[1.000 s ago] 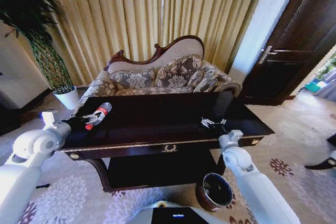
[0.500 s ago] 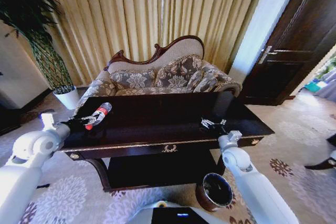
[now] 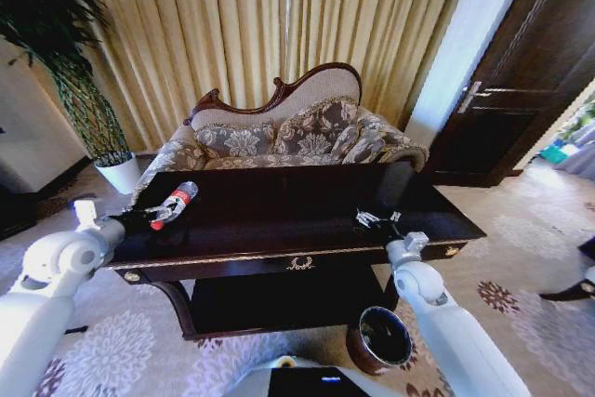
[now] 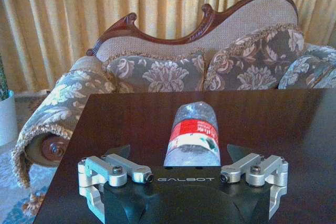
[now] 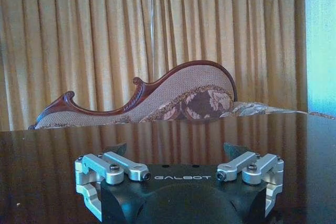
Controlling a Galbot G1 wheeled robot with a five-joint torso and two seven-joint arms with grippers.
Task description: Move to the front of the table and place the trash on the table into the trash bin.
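Where it lies, bottle sits between left pincer jaws.

Ahead of you stands a sofa with a carved wooden back and floral cushions, set against gold curtains. To your left you see a tall plant in a white pot. To your right is a dark door with a metal handle. The carpet shows a pale flower pattern.
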